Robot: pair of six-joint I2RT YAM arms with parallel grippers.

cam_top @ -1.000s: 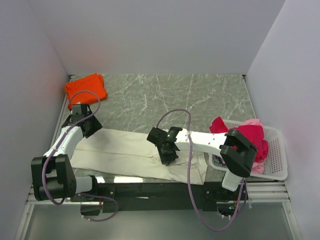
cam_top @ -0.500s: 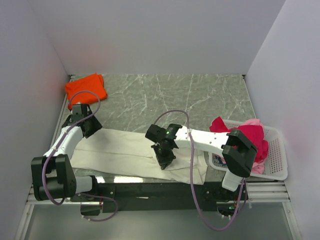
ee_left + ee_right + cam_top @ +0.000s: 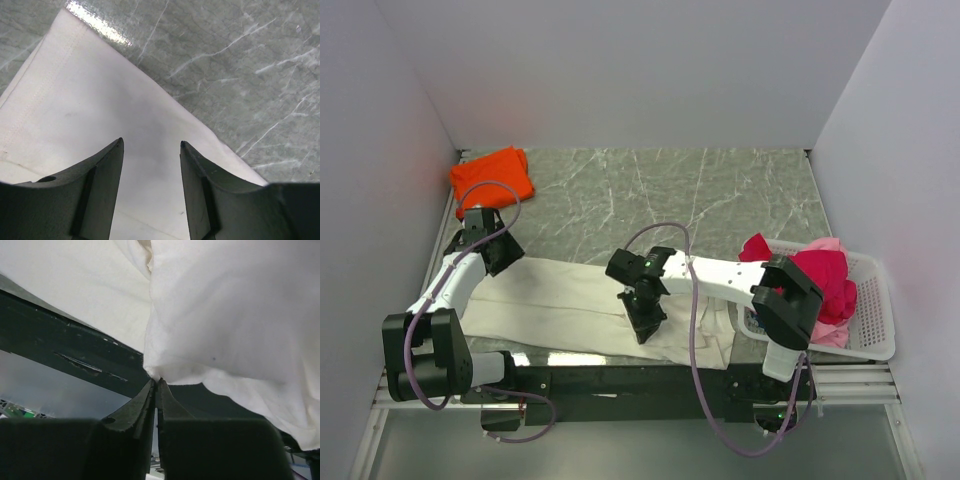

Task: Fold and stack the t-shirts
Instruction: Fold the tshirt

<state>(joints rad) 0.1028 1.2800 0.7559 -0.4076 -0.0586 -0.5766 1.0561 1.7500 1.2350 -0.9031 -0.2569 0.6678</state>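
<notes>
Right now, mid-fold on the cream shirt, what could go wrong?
1. The right hand pinches only a thin bit of the cream shirt at its fingertips, so it could slip out.
2. The left hand is open above the shirt, gripping nothing, so the cloth may drag rather than fold.

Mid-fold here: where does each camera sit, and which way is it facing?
Top: above and behind, looking down and forward over the table; left arm and right arm show, bases at the bottom.
Left wrist: on the left arm, looking down past the open left gripper at a corner of the cream shirt and bare table.
Right wrist: on the right arm, looking along the right gripper, shut on the cream shirt, toward the dark frame.
Shared: all three see the cream shirt.
</notes>
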